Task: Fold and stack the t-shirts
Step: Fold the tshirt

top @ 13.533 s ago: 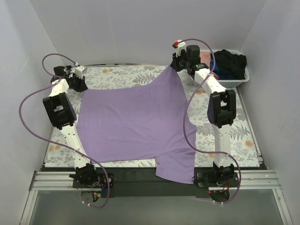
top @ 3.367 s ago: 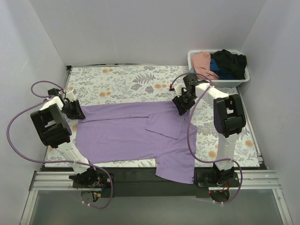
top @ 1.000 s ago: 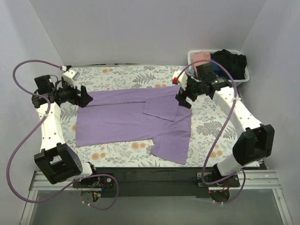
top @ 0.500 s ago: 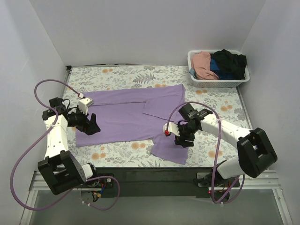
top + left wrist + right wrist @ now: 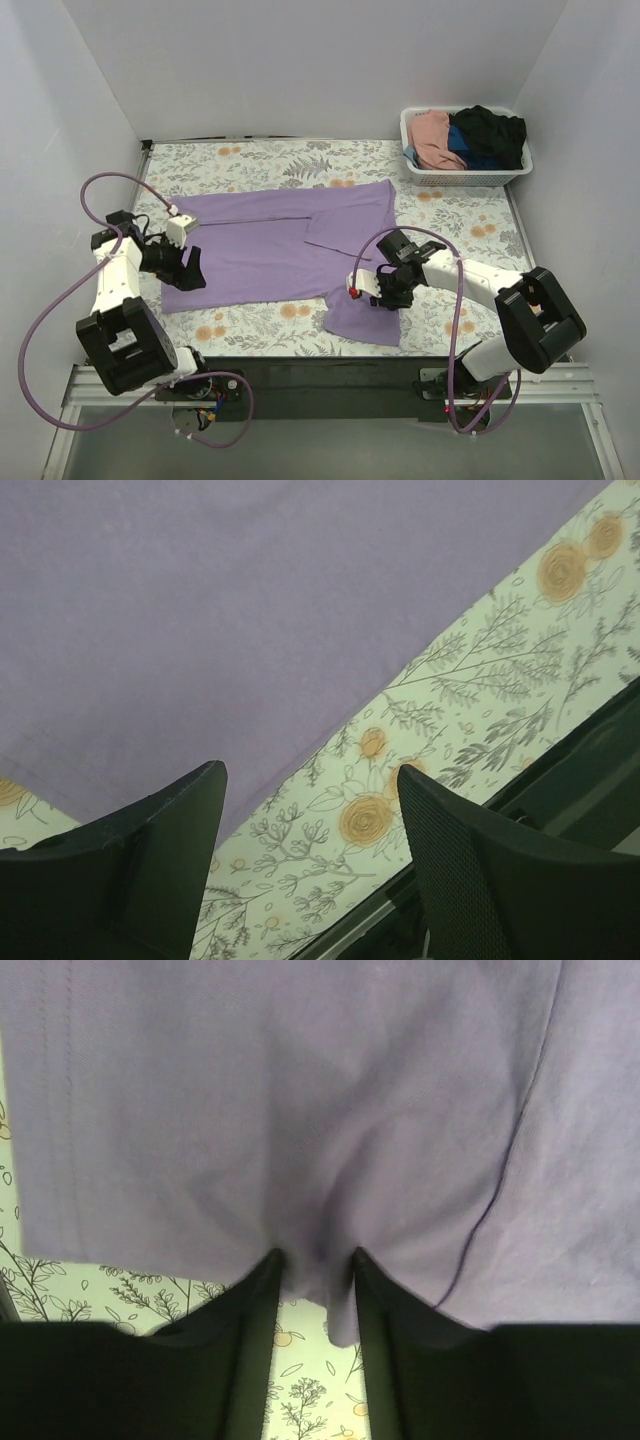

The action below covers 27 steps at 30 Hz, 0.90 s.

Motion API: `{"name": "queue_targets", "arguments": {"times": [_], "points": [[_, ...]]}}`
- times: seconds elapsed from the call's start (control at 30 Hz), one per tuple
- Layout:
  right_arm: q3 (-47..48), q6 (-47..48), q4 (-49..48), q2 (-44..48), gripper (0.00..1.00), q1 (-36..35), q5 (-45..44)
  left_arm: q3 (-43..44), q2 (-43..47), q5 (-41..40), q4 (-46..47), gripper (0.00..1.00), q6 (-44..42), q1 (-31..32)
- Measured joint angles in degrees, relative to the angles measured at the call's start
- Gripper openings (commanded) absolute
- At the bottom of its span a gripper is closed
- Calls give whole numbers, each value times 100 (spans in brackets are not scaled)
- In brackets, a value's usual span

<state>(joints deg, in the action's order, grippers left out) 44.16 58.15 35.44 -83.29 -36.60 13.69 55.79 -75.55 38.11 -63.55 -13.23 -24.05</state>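
Observation:
The lavender t-shirt [image 5: 270, 245] lies flat on the floral table, its far part folded over toward me. My left gripper [image 5: 192, 272] hovers low at the shirt's near left corner. In the left wrist view it [image 5: 310, 772] is open, with the shirt's edge [image 5: 200, 630] and bare table between the fingers. My right gripper [image 5: 383, 293] is down on the shirt's near right part by the sleeve. In the right wrist view its jaws [image 5: 315, 1260] stand narrow, pinching a raised fold of the lavender cloth [image 5: 300, 1110].
A white slatted basket [image 5: 465, 178] stands at the far right corner with pink [image 5: 432, 135], blue [image 5: 466, 152] and black [image 5: 490, 128] shirts in it. The floral table cover [image 5: 260, 165] shows beyond the shirt. The table's dark near edge [image 5: 590, 770] lies close to the left gripper.
Both arms have swung from the shirt's far edge down to its near edge. The right jaws have closed in on a fold of cloth. The left jaws have opened wide.

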Motion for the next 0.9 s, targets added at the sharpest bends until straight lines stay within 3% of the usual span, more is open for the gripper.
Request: {"name": "queue_targets", "arguments": {"times": [0.07, 0.1, 0.3, 0.47, 0.9], "points": [[-15, -15, -26, 17, 15, -24, -2, 9, -149, -122, -70, 65, -328, -136], [-17, -31, -52, 20, 2, -28, -7, 22, -264, -186, -114, 64, -518, -216], [-20, -105, -114, 20, 1, -35, -28, 225, -960, -555, -341, 52, -2120, -704], [-2, -186, -103, 15, 1, -35, -28, 111, -973, -841, -216, 46, -3348, -745], [260, -389, 131, -247, 1, -33, 15, -433, -1259, -1768, 116, 49, -4634, -772]]}}
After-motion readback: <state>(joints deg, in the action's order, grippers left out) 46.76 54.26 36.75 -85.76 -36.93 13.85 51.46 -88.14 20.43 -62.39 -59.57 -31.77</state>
